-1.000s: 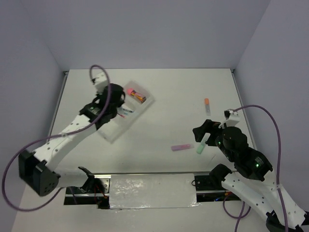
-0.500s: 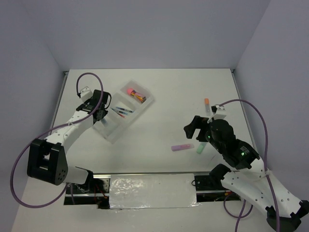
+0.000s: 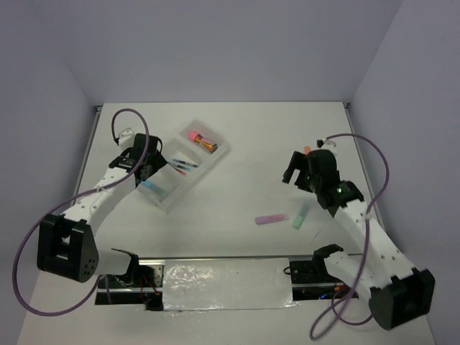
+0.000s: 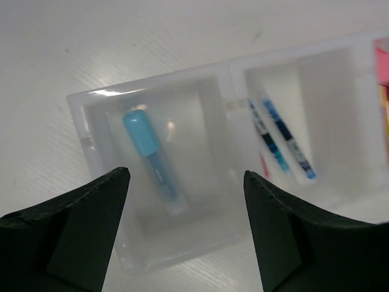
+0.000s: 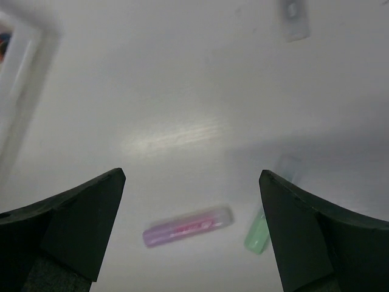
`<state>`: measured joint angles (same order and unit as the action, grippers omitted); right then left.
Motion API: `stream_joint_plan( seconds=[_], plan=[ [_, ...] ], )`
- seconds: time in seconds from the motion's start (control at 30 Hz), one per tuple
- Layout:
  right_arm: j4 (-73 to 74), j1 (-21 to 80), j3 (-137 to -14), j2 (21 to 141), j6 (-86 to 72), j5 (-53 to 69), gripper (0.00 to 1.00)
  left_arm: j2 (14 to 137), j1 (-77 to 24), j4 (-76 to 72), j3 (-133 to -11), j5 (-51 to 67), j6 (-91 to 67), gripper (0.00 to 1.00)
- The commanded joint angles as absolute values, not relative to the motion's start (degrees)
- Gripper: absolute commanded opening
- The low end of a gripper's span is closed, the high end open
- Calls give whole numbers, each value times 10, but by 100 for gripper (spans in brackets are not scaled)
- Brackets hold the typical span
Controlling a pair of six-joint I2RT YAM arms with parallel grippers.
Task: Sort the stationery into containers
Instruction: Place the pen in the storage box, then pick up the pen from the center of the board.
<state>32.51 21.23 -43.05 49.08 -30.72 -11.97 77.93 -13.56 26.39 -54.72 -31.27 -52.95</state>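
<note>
White tabletop, pale lilac walls; tray left, purple bar near front.

Worktop: matte white, rectangular, evenly lit, with only faint soft shadows. In the right wrist view a pale glare streak lies across it. Plain grey-lilac panels close it in on three sides: back wall, left wall, right wall. A crinkled silvery sheet lies along the near edge.
</note>
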Motion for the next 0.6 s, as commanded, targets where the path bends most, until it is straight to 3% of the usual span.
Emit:
stream_joint_plan(
  seconds=[0.0,0.17,0.3,0.4,0.57],
  plan=[
    [261,112,-508,609,-244,-91,100,704,-153,221,-557,-218,-455,89],
    [287,26,-695,846,-225,-74,98,665,-211,306,-620,-145,-370,94],
    [335,-12,-820,1032,-215,-84,97,599,-230,305,-574,-84,-340,96],
    [367,-16,-906,1110,-200,-93,96,571,-229,328,-554,-78,-313,98],
    [382,-22,-928,1163,-184,-95,95,558,-229,361,-566,-91,-274,99]
  ],
)
